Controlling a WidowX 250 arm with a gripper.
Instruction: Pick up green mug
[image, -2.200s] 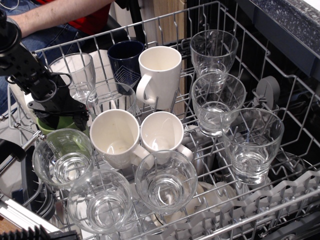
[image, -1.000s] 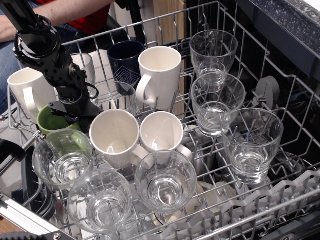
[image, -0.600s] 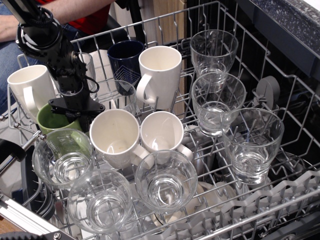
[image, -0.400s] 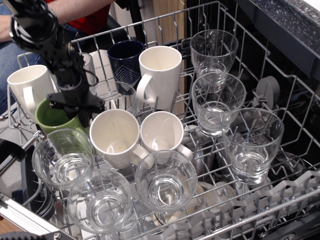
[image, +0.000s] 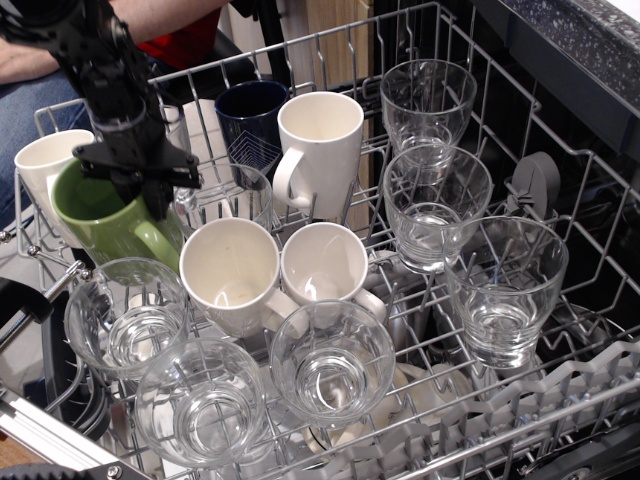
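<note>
The green mug (image: 103, 222) is olive-green and glossy, with its loop handle toward the front right. It hangs tilted above the left side of the dishwasher rack (image: 330, 50), lifted clear of the wires. My gripper (image: 132, 185) is black and comes down from the upper left. It is shut on the mug's right rim. The fingertips are partly hidden by the rim.
Cream mugs stand around it: one behind at the left (image: 40, 165), one tall at the back (image: 318, 150), two in the middle (image: 232, 275). A dark navy mug (image: 250, 115) stands at the back. Several glasses (image: 125, 315) fill the front and right. A person's arm shows at the top left.
My gripper has closed on the green mug's rim and risen toward the upper left. The mug has come up out of its slot and tilted. Nothing else has moved.
</note>
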